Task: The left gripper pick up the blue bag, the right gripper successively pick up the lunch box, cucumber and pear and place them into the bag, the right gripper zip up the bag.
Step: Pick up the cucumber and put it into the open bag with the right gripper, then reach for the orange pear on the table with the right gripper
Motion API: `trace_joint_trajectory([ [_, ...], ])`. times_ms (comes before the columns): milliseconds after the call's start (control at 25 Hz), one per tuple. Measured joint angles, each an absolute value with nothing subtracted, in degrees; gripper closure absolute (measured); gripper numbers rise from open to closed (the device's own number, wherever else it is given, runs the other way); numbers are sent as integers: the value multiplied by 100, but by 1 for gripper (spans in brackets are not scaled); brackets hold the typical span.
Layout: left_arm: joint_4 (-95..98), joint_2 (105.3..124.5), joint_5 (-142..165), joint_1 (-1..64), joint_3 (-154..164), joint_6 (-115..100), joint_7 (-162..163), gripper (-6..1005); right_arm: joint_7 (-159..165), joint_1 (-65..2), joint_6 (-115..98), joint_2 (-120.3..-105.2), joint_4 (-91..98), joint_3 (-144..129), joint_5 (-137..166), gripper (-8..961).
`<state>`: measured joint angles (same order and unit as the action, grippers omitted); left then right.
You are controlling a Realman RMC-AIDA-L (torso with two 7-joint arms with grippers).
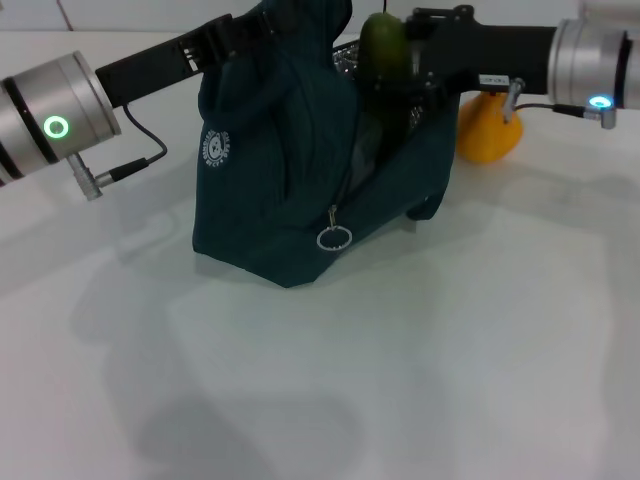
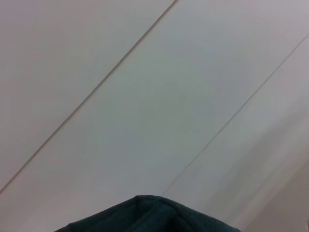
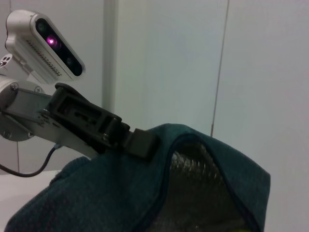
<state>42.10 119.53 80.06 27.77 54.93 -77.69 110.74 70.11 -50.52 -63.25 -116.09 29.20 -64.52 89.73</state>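
Observation:
The blue bag (image 1: pixel 270 190) stands on the white table (image 1: pixel 420 370), its mouth open at the top and showing a silver lining (image 3: pixel 193 193). My left gripper (image 1: pixel 245 30) comes in from the left and is shut on the bag's upper rim (image 3: pixel 159 140), holding it up. The right gripper (image 1: pixel 395 55) reaches in from the right, part open at the green cucumber (image 1: pixel 383 42), which stands upright in the bag's mouth. Behind the right arm, the yellow pear (image 1: pixel 488 132) lies on the table. The lunch box is out of view. A strip of bag fabric (image 2: pixel 145 215) shows in the left wrist view.
A zipper pull with a metal ring (image 1: pixel 334 238) hangs at the bag's front. The left arm's cable (image 1: pixel 140 165) loops near the bag's left side. White wall panels (image 2: pixel 145 96) stand behind the table.

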Motion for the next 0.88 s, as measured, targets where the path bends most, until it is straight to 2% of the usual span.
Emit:
trace_joint_trajectory([
  [160,4210,11953,8006,2777,5493,-7770,11075,955,7165,-4720,-6357,-11601,3458,-6451,8869,277],
  [520,4210,11948,8005,2736,5489,-7770,11082,955,7722,-4002,-6304,-11477,4739,-6092,8343,251],
  [720,4210,11946,8006,2746,5479,-7770,11083,954,8006,-3854,-6098,-11337,4585,-5632,8360,247],
  [880,4210,11950,8006,2741,5422,-7766,11082,954,7956,-3745,-5966,-11291,4260,-5499,8358,249],
])
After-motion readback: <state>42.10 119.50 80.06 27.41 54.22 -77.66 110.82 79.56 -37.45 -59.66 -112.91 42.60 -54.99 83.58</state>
